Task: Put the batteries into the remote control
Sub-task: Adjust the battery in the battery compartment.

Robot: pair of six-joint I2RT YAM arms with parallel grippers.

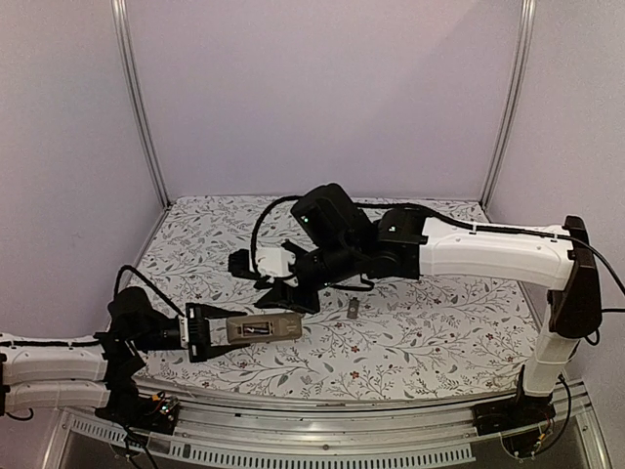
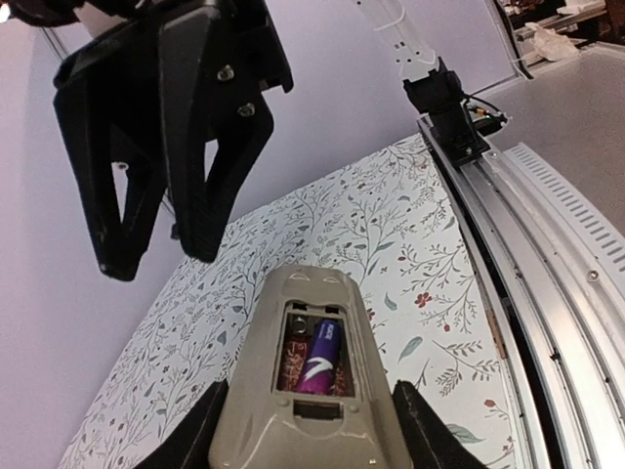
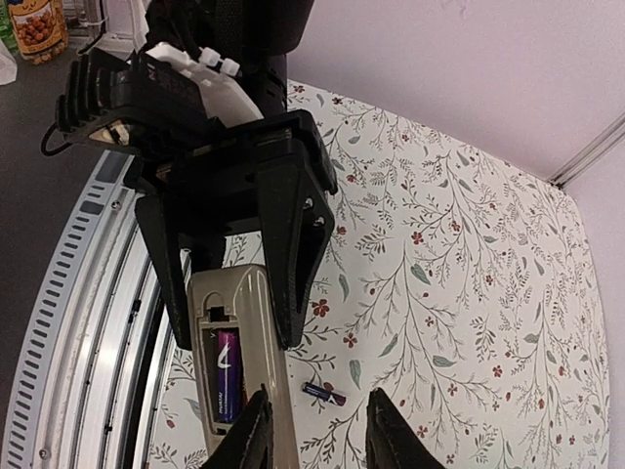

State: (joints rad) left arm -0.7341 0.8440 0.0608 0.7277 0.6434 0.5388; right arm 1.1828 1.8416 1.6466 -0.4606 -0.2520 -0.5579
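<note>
- Your left gripper is clamped on the remote control. It holds the near end from both sides, well above the near part of the table.
- The remote lies back-up, greyish, with its dark battery recess uncovered and facing the ceiling.
- One purple battery sits lengthwise in the recess, on the right-hand side as your left wrist camera sees it. The slot beside it shows only its metal spring.
- Your right gripper hangs over the far end of the remote, fingers pointing down. The jaws stand partly apart with nothing between them, and they are not touching the remote.
- A loose battery, thin and dark with a purple end, lies flat on the floral table cover. It is near the remote but apart from it, on the side towards your right arm.
</note>
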